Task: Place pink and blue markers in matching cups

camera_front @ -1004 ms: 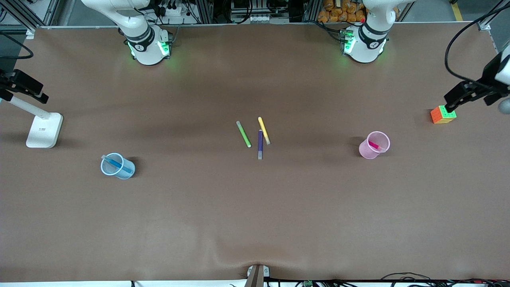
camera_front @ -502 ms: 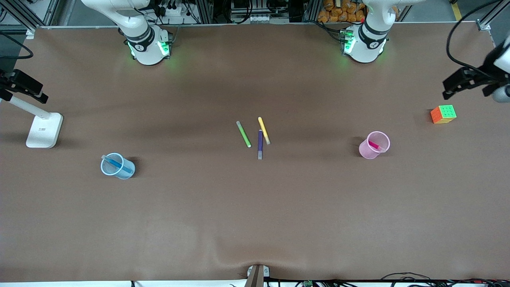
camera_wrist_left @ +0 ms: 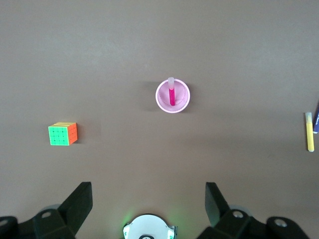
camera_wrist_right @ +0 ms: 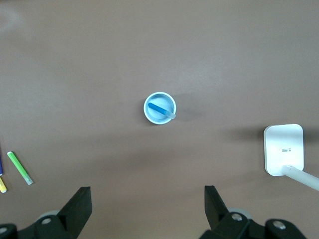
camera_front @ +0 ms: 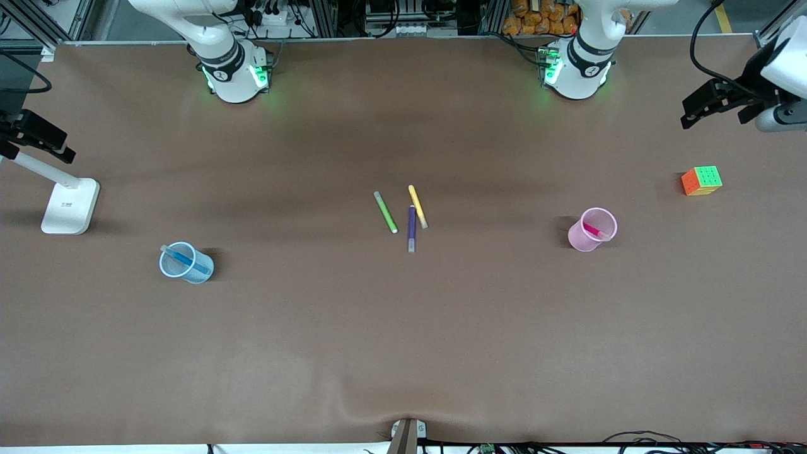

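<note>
The pink marker (camera_front: 592,231) stands slanted inside the pale pink cup (camera_front: 577,238), toward the left arm's end of the table. In the left wrist view the marker (camera_wrist_left: 172,94) and cup (camera_wrist_left: 184,97) show from above. The blue marker (camera_front: 184,258) leans inside the pale blue cup (camera_front: 203,272), toward the right arm's end. Both also show in the right wrist view, marker (camera_wrist_right: 159,108) and cup (camera_wrist_right: 149,113). My left gripper (camera_front: 693,113) is open and empty, raised over the table's edge at the left arm's end. My right gripper (camera_wrist_right: 148,209) is open and empty, high above the blue cup's area.
Green (camera_front: 385,212), yellow (camera_front: 417,206) and dark purple (camera_front: 412,228) pens lie together mid-table. A colourful cube (camera_front: 701,181) sits near the left arm's end. A white stand (camera_front: 69,205) with a white pole stands at the right arm's end.
My left gripper has drawn back toward the arms' bases. The cube, cups and pens have not moved.
</note>
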`<state>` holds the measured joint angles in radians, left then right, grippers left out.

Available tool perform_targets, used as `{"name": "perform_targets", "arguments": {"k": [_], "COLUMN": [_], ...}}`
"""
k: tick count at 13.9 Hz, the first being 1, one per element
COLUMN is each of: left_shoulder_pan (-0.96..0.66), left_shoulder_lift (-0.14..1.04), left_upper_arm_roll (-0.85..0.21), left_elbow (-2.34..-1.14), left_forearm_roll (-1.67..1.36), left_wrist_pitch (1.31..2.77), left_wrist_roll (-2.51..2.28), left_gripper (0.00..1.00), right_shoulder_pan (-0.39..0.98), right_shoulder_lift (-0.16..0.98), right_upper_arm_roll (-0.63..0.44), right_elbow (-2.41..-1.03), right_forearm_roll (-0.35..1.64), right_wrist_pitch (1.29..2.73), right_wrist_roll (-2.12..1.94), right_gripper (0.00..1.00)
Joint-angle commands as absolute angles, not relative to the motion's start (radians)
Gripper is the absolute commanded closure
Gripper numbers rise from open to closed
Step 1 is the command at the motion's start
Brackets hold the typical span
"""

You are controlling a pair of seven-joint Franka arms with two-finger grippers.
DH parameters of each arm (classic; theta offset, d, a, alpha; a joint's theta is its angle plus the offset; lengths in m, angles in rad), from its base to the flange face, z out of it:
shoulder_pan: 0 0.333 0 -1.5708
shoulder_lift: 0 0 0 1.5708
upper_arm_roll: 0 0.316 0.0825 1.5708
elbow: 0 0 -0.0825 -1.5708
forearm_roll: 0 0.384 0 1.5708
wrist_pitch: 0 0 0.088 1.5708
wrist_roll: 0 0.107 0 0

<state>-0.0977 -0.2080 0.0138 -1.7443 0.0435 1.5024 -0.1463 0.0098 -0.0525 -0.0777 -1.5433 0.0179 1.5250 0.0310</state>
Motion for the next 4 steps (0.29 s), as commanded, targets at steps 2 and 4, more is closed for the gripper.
{"name": "perform_targets", "arguments": {"k": [2, 4], "left_shoulder_pan": [-0.123, -0.123], "left_shoulder_lift": [-0.215, -0.199], "left_upper_arm_roll": [0.029, 0.029], "left_elbow": [-1.723, -1.692], "left_forearm_roll": [0.034, 0.043], "left_wrist_pitch": [1.514, 1.494], "left_wrist_roll": [-0.13, -0.132], "left_gripper": [0.0, 0.0], "right_shoulder_pan": [-0.006, -0.006], "right_shoulder_lift": [-0.083, -0.083], "right_upper_arm_roll": [-0.066, -0.066], "right_elbow": [-1.571, -1.571], "right_forearm_roll": [0.006, 0.006], "right_wrist_pitch": [1.525, 1.525], "right_wrist_roll": [0.02, 0.02], "right_gripper": [0.0, 0.0]}}
